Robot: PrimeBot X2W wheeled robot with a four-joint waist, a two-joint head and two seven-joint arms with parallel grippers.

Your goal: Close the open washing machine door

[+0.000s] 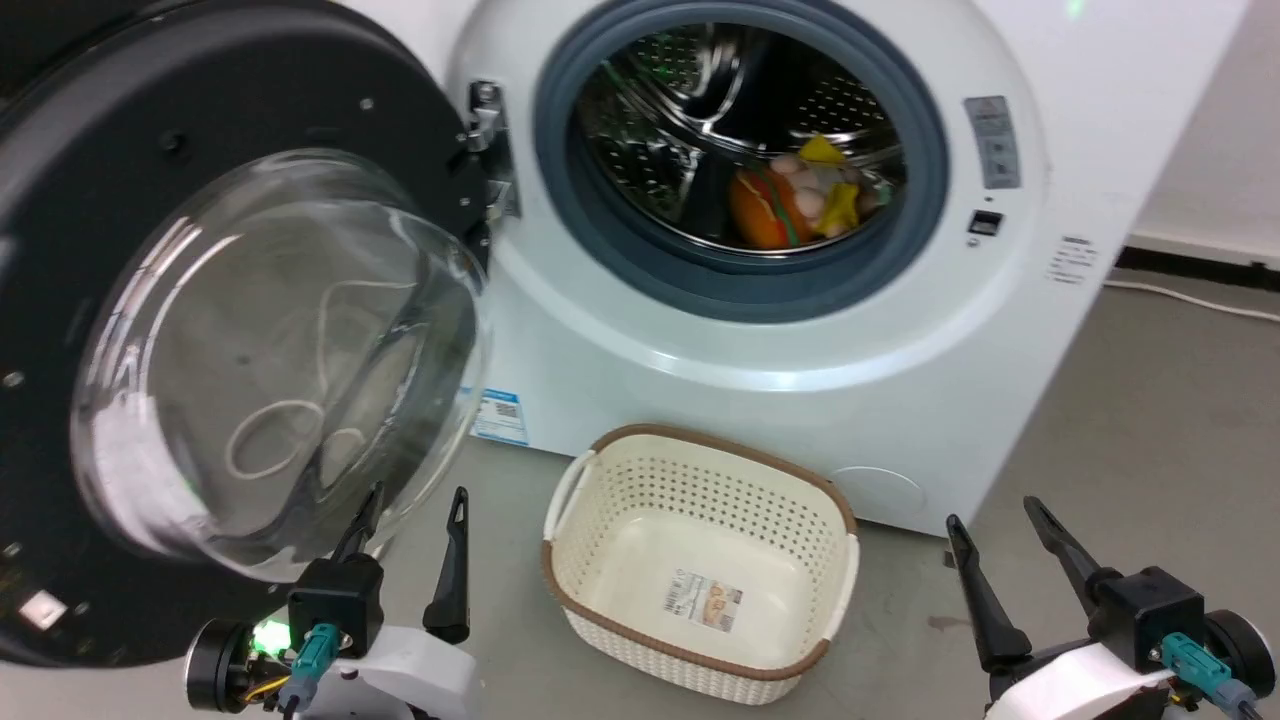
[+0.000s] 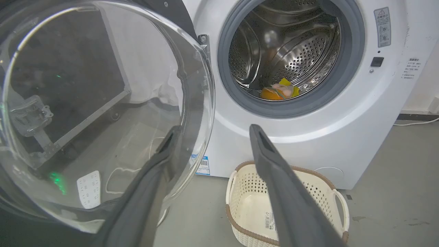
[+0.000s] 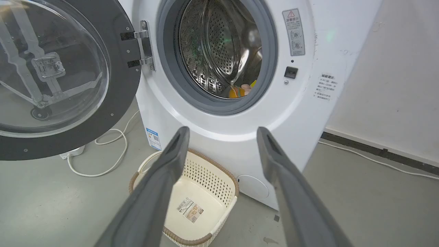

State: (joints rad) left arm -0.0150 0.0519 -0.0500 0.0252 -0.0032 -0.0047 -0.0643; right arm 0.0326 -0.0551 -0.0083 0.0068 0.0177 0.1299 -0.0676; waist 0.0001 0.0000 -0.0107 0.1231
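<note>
The washing machine door [image 1: 90,200] [image 2: 103,103] [image 3: 116,79] stands swung wide open on the left, its clear glass bowl [image 1: 280,360] bulging toward me, hinged at a metal bracket [image 1: 490,150]. The white washing machine [image 1: 800,340] [image 2: 325,130] [image 3: 308,113] shows its steel drum [image 1: 700,110] with colourful toys [image 1: 790,200] inside. My left gripper [image 1: 415,500] [image 2: 212,133] is open just below the bowl's lower edge, its left finger close against the glass. My right gripper [image 1: 995,510] [image 3: 223,132] is open at the lower right, away from the door.
A cream perforated basket [image 1: 800,500] [image 2: 236,185] [image 3: 226,178] with a brown rim sits on the grey floor before the machine. A white cable [image 3: 113,161] and power strip lie on the floor behind the door. A wall [image 3: 394,85] stands to the right.
</note>
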